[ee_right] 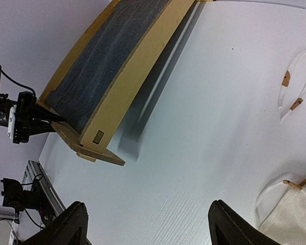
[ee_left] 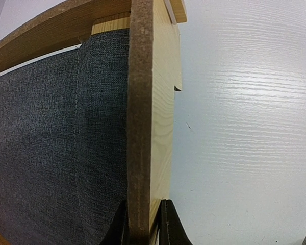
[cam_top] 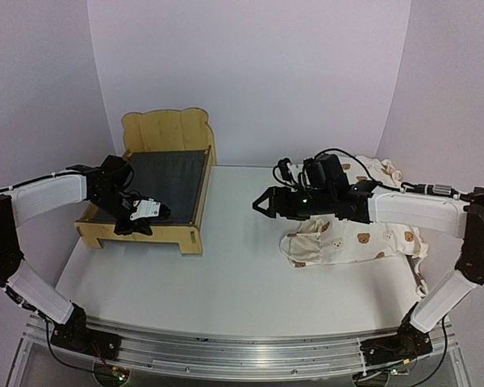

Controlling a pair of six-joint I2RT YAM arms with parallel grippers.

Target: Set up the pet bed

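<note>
The pet bed (cam_top: 168,130), light plywood with a bear-ear headboard and dark grey fabric base, stands at the back left of the table. My left gripper (cam_top: 139,218) is shut on the bed's low foot-end rail; in the left wrist view the black fingertips (ee_left: 169,224) pinch the board's edge (ee_left: 140,127) from both sides. My right gripper (cam_top: 262,203) is open and empty above the bare table middle, between the bed and the cushion. In the right wrist view its fingers (ee_right: 227,227) stand wide apart, with the bed (ee_right: 137,61) ahead at the upper left.
A cream bear-print cushion (cam_top: 355,240) with tie strings lies at the right under my right arm, and more bear-print fabric (cam_top: 381,171) lies behind it. The cushion's edge (ee_right: 290,214) and strings (ee_right: 296,102) show in the right wrist view. White walls close the back and sides.
</note>
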